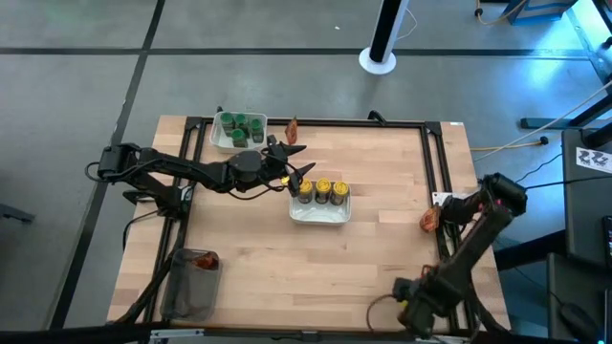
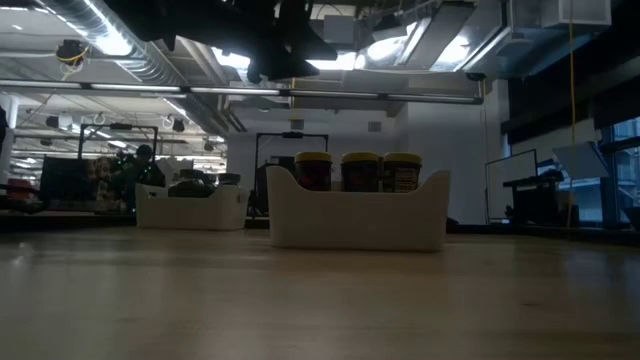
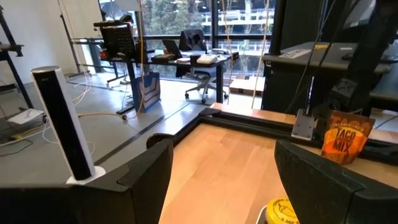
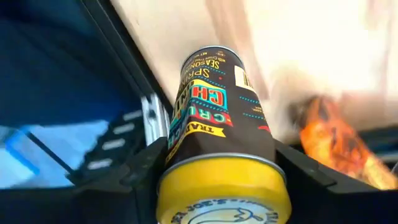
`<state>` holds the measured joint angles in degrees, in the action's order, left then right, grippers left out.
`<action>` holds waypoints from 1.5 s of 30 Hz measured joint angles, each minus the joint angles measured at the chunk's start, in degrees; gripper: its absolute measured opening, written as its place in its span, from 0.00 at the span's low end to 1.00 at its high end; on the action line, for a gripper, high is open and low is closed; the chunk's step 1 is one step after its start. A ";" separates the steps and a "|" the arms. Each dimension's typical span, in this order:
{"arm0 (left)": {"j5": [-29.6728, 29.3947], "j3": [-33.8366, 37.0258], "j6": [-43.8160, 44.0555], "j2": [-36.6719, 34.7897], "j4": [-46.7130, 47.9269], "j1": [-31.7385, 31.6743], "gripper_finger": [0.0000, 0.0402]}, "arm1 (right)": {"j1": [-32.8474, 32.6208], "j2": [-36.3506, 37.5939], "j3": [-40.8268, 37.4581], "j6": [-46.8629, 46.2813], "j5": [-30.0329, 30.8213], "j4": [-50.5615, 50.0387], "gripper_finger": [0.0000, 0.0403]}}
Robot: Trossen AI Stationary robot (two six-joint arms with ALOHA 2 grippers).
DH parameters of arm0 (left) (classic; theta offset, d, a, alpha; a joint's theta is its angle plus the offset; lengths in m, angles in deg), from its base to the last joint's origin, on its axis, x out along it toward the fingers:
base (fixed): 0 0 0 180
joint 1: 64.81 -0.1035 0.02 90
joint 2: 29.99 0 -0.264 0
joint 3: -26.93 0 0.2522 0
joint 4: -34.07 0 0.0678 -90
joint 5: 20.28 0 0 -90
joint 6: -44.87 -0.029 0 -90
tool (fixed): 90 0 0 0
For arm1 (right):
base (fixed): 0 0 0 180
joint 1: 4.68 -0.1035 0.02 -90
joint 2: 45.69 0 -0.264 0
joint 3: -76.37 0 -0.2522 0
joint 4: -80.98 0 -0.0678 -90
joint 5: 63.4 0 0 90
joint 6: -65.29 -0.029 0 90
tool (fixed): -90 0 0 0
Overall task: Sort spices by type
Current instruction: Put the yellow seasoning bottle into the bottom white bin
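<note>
Yellow-lidded and dark-labelled, a small round spice jar [image 4: 221, 149] sits clamped between the fingers of the right gripper [image 4: 221, 180], held at the right edge of the pale wooden table [image 1: 382, 268] beside a red-orange spice packet [image 1: 427, 221] lying on the boards there. Three more yellow-lidded jars [image 1: 322, 191] stand in a row in a white rectangular tray [image 1: 320, 214] near the table's middle. Toward the far edge, a second white tray [image 1: 222, 141] holds a cluster of green-lidded jars [image 1: 240, 128], and another red-orange packet [image 1: 292, 127] stands just beside it. The left gripper [image 1: 298, 170] hovers between the two trays, close to the yellow-lidded row, its fingers [image 3: 143, 180] spread wide with nothing between them. At the near left corner a clear grey tub [image 1: 191, 285] holds something red-orange; what it is cannot be told. Seen from the left wrist, the packet by the right edge reads "Taco Mix" [image 3: 344, 139].
</note>
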<state>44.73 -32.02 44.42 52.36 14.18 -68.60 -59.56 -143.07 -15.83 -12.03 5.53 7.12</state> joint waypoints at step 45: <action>11.56 0.00 -1.06 0.00 7.15 5.07 0.33 | 41.78 6.27 17.92 59.49 39.98 -8.27 0.58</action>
<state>56.29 -32.02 43.36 52.36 21.32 -63.54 -17.78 -136.80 2.09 47.47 45.51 -1.15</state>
